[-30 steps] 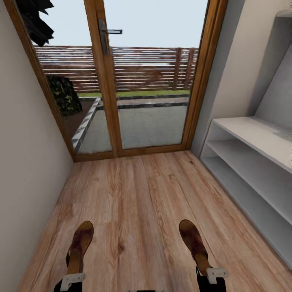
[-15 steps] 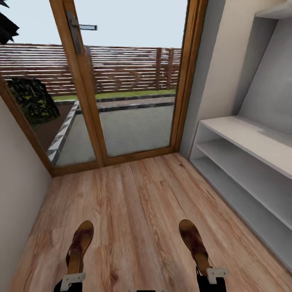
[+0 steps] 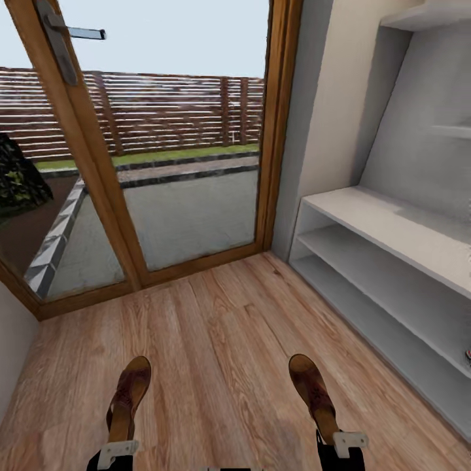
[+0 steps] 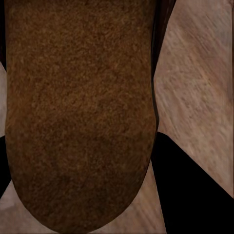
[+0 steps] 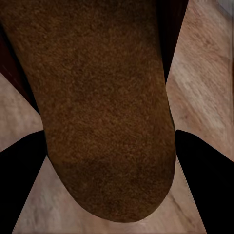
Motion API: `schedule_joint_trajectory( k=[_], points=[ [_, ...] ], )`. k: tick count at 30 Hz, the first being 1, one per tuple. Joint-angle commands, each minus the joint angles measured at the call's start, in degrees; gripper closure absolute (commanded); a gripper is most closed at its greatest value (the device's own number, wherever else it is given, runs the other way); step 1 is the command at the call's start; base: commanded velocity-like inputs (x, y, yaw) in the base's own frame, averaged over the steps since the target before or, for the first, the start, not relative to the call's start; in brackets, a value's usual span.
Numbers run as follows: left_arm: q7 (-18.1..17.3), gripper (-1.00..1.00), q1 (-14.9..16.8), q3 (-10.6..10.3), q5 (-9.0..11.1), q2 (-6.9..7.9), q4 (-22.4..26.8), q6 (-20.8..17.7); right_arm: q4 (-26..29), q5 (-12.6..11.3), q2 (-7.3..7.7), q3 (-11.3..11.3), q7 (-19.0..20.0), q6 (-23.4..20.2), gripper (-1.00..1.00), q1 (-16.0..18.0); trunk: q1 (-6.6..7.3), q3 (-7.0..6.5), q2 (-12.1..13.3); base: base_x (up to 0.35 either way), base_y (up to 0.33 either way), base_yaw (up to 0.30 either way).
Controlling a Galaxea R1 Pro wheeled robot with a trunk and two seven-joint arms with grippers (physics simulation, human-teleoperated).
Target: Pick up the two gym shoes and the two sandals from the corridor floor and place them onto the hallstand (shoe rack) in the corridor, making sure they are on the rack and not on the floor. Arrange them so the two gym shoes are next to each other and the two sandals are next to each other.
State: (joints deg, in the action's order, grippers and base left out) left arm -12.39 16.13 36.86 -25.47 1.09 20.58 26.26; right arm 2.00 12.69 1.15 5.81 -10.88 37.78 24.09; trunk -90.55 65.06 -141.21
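The left claw [image 3: 116, 451] grips one sandal [image 3: 128, 396] by its heel at 7 o'clock in the head view; the right claw [image 3: 345, 443] grips the other sandal [image 3: 313, 388] at 5 o'clock. Both hang toe-forward above the corridor floor [image 3: 216, 340]. The hallstand [image 3: 392, 226] stands at 3 o'clock, its surface bare. With only heel holds, a sandal could swing, slip free, or clip the shelf edge during placement.

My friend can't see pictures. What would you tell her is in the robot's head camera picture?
Two brown sandals, one in the left tool and one in the right tool, are held out over a wooden floor. A pale grey shoe rack stands to the right, and a glass door ahead shows a fenced yard.
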Motion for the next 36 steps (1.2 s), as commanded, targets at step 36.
schedule_joint_trajectory(
  k=[36],
  points=[
    [-0.44,1.00,0.05,0.49,-0.20,0.02,-0.10,0.19,-0.07,0.59,-0.01,0.46,-0.04,0.14,1.00,0.06,-0.02,0.04,-0.02,0.321,0.140,-0.263]
  ],
)
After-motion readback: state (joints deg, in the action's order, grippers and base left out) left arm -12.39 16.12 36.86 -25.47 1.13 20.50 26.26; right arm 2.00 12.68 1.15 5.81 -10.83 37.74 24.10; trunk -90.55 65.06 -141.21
